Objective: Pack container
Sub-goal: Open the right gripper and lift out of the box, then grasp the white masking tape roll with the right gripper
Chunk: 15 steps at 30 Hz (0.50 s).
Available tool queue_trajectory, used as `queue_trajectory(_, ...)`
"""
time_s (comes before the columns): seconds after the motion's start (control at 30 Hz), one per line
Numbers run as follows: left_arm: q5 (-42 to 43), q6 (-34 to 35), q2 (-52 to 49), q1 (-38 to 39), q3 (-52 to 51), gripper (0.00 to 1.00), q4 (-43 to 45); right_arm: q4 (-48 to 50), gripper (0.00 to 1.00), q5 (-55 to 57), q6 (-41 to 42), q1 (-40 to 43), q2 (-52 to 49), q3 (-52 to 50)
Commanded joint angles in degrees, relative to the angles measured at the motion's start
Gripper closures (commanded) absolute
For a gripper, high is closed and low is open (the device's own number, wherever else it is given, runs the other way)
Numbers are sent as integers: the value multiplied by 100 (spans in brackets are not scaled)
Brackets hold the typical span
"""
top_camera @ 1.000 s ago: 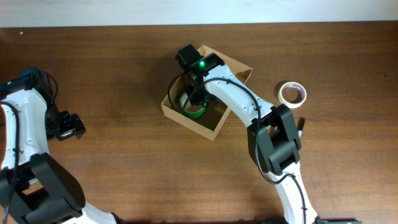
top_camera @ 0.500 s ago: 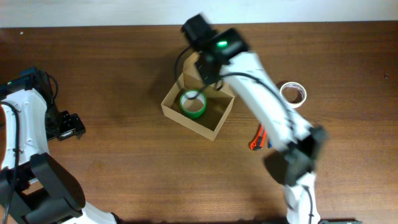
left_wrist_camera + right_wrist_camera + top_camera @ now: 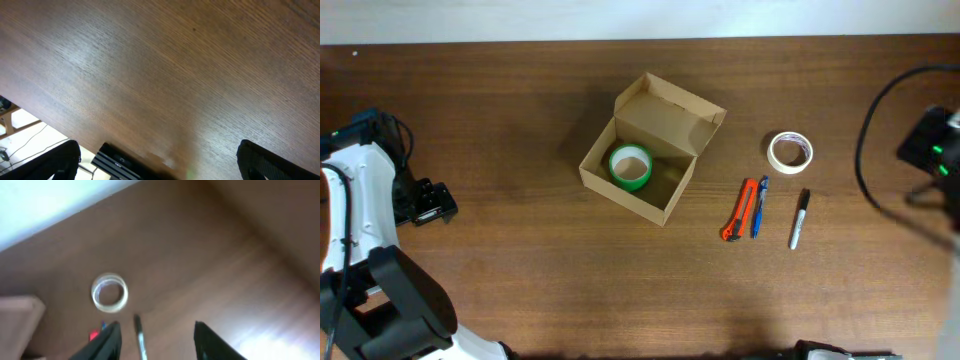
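Box (image 3: pixel 668 122) sat near the middle of the table (image 3: pixel 520 100), flap raised at the far side, with a green tape roll (image 3: pixel 631 166) lying flat inside at its left end.

A second earlier my right arm had been stretched over that box with its fingers down at the green roll. Half a second earlier it had been lifting away. Now it had swung off to the right edge of the overhead view, blurred with motion, and the roll had stayed behind in the box.

The right gripper (image 3: pixel 157 325) showed its fingers apart with nothing between them. Its camera looked down on a white tape roll (image 3: pixel 109 292) and a black marker (image 3: pixel 140 337).

My left arm had not shifted. The left gripper (image 3: pixel 157 145) was spread wide over bare wood at the table's left side, holding nothing.

Right of the box lay the white roll, and nearer me an orange cutter (image 3: pixel 738 210), a blue pen (image 3: pixel 758 206) just beside it, and the marker.

The table was dark brown wood with clear grain. A pale strip ran along its far edge.
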State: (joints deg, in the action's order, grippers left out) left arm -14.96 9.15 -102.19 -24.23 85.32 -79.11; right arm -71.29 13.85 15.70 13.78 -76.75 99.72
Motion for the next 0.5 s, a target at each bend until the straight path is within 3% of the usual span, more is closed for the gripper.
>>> queue_trajectory(0.0, 24, -68, 50, -15, -33, 0, 11, 472, 49, -1110, 890, 356, -905, -1314)
queue_trajectory(0.17, 24, -68, 50, -15, -33, 0, 11, 708, 49, -1709, 1486, 343, -2159, -1314)
queue_trajectory(0.47, 24, -68, 50, -15, -33, 0, 11, 1073, 48, -2553, 1486, 343, -3742, -857)
